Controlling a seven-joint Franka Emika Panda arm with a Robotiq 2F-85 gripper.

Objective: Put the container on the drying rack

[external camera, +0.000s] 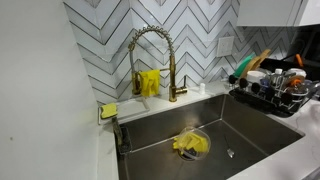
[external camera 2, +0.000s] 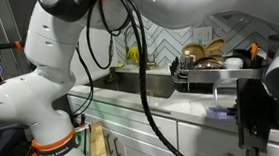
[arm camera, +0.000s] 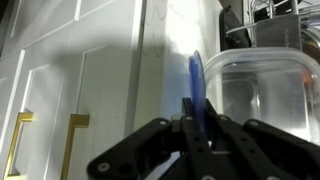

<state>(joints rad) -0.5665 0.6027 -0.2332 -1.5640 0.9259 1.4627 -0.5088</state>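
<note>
The container (arm camera: 265, 95) is a clear plastic box with a clear edge. In the wrist view it fills the right side. My gripper (arm camera: 197, 125) is shut on a thin blue piece beside the box, which stands up between the two black fingers. In an exterior view the gripper (external camera 2: 241, 118) hangs at the right by the white counter's front edge, with the container (external camera 2: 217, 112) beside it. The drying rack (external camera: 270, 95) is silver wire, full of dishes, right of the sink. It also shows in an exterior view (external camera 2: 205, 73) and at the top of the wrist view (arm camera: 270, 15).
A gold faucet (external camera: 150, 50) stands behind the steel sink (external camera: 250, 130), which holds a yellow cloth (external camera: 190, 145). A yellow sponge (external camera: 108, 110) lies at the sink's corner. White cabinet doors with gold handles (arm camera: 75, 125) are below the counter. The arm's base (external camera 2: 49, 81) fills the left.
</note>
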